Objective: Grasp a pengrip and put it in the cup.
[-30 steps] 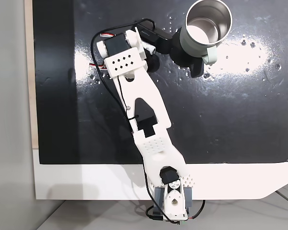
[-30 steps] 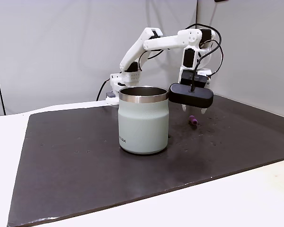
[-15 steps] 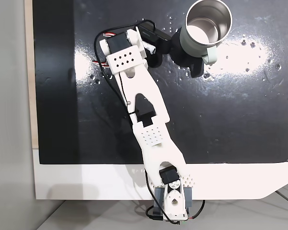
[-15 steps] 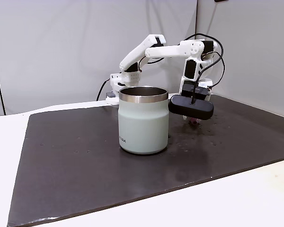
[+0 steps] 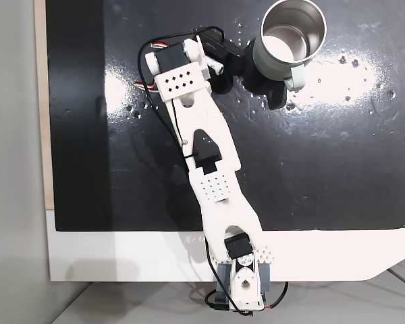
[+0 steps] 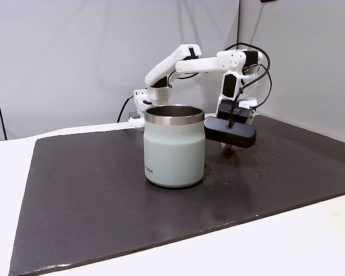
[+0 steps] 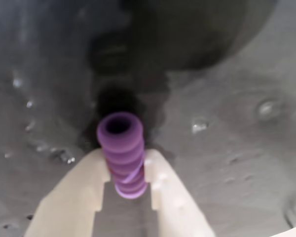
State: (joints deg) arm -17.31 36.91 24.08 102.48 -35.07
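In the wrist view the lilac ribbed pengrip (image 7: 122,148) lies lengthwise between my two cream fingers, its open end pointing away over the dark mat. My gripper (image 7: 126,160) is shut on the pengrip, with a finger pressed against each side. In a fixed view from the side the gripper sits low at the mat behind the black wrist camera (image 6: 230,131), just right of the cup (image 6: 173,152). The cup stands upright, pale grey-green with a steel rim. Seen from above, the cup (image 5: 263,62) is at the top right and holds nothing.
A black mat (image 5: 337,148) covers most of the white table (image 5: 121,256), dotted with small shiny specks. The white arm (image 5: 202,148) reaches from its base (image 5: 239,287) at the near edge. The cup's handle (image 5: 295,77) points toward the base. Open mat lies right of the arm.
The gripper has dropped from above the mat onto the pengrip and closed round it. The wrist has shifted slightly toward the cup.
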